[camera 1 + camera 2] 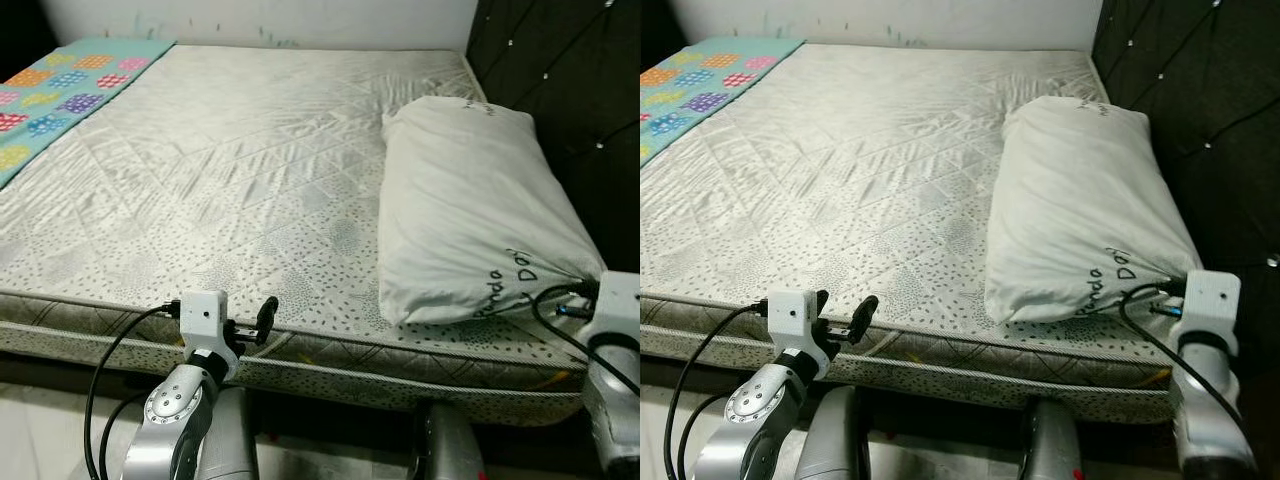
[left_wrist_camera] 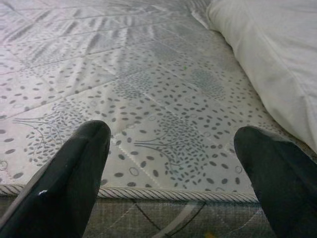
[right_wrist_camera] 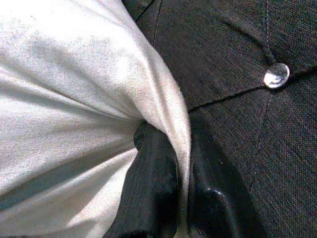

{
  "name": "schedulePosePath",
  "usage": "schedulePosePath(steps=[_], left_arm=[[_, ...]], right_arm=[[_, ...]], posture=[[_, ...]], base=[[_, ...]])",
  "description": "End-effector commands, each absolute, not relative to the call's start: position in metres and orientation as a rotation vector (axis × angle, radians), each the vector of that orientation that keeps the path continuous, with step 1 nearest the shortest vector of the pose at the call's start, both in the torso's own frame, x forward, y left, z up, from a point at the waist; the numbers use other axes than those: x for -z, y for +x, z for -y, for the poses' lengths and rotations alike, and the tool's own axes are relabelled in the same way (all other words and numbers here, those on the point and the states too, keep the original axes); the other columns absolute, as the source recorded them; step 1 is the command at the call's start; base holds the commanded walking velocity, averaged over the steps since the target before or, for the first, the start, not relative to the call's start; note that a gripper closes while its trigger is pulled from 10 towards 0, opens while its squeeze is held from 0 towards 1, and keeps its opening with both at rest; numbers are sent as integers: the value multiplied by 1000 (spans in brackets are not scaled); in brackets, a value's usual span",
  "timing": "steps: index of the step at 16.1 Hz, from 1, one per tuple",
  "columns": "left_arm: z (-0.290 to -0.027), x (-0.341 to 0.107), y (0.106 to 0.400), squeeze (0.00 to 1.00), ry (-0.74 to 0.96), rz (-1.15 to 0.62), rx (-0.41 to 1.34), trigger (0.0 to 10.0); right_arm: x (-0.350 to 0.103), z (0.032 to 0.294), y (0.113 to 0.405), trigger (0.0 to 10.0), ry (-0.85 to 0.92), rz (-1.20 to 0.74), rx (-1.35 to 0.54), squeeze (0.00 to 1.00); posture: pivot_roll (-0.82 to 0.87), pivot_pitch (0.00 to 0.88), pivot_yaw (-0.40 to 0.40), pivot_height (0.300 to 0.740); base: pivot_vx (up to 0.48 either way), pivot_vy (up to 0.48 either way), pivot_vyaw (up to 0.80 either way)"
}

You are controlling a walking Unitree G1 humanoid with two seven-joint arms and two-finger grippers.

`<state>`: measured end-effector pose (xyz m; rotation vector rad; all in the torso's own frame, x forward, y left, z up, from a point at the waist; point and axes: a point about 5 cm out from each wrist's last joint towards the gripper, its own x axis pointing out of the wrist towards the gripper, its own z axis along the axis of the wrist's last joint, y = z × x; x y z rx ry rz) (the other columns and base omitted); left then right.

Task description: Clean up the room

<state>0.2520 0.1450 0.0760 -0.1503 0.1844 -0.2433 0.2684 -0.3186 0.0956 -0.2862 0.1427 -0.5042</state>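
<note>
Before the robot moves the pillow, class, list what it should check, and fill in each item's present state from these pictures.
1. Right hand shut on pillow corner: ok, fabric is pinched between its fingers.
2. Grip holds more than a thin fold: cannot tell, just an edge of cloth shows in the wrist view.
3. Left hand free to help: ok, open at the mattress edge, holding nothing.
4. Pillow clear of the headboard: not ok, it lies against the dark padding.
5. Mattress beside pillow bare: ok, the colourful blanket lies only at the far left corner.
</note>
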Motion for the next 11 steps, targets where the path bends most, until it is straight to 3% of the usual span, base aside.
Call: schedulePosePath(steps=[1, 11], left_arm=[[-146, -74, 253, 0, -140, -191, 250, 10000], [-137, -73, 262, 0, -143, -197, 306, 10000]], right_arm=[[-102, 341, 254, 0, -287, -134, 624, 0], [-97, 347, 207, 0, -304, -164, 690, 0]], posture=[[-115, 0, 24, 531], [-181, 0, 65, 531]], base=[[0, 0, 0], [0, 0, 0]])
